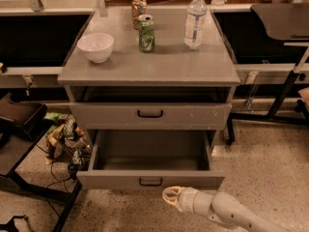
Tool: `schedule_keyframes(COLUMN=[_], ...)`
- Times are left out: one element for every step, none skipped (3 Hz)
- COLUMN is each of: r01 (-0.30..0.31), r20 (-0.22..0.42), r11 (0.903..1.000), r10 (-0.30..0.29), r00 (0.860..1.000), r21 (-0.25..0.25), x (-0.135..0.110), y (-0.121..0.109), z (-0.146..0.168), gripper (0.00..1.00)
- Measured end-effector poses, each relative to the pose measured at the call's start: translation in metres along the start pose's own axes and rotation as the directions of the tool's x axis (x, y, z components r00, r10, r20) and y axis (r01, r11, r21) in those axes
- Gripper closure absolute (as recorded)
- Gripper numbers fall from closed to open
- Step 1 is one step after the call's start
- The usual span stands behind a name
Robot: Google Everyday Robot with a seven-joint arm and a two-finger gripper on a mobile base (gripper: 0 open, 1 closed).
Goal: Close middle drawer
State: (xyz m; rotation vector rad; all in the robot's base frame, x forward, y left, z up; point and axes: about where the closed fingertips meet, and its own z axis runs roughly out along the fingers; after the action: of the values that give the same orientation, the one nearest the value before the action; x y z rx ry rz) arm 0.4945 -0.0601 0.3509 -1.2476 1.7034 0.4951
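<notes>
The middle drawer [111, 180] is pulled out of the grey cabinet, and its deep grey tray [149, 151] is empty. Its low front panel carries a small black bar handle [150, 181]. My gripper [171, 197] is at the bottom of the view, just in front of and below that panel, slightly right of the handle. The white arm runs off to the lower right. Above the open drawer, the taller drawer front with white specks [193, 116] is shut. The lowest drawer is hidden under the open one.
On the cabinet top [145, 66] stand a white bowl [95, 46], a green can [146, 33], a second can [138, 7] and a water bottle [195, 19]. A dark stand [19, 124] and a tangle of cables and bags [65, 139] sit at the left. A black table leg [285, 91] is at the right.
</notes>
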Motion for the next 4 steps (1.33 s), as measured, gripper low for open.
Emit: schedule_keyframes(r01=[0.037, 0.037, 0.074, 0.101], r20=[0.014, 0.013, -0.001, -0.021], r11=[0.9993, 0.9993, 0.9972, 0.9949], r10=[-0.037, -0.037, -0.074, -0.101], r00=[0.999, 0.999, 0.997, 0.995], r21=[-0.007, -0.007, -0.006, -0.005], x=[-0.017, -0.017, -0.008, 0.003], y=[-0.030, -0.030, -0.054, -0.076], z=[0.022, 0.022, 0.028, 0.030], gripper=[1.00, 1.00, 1.00, 1.00])
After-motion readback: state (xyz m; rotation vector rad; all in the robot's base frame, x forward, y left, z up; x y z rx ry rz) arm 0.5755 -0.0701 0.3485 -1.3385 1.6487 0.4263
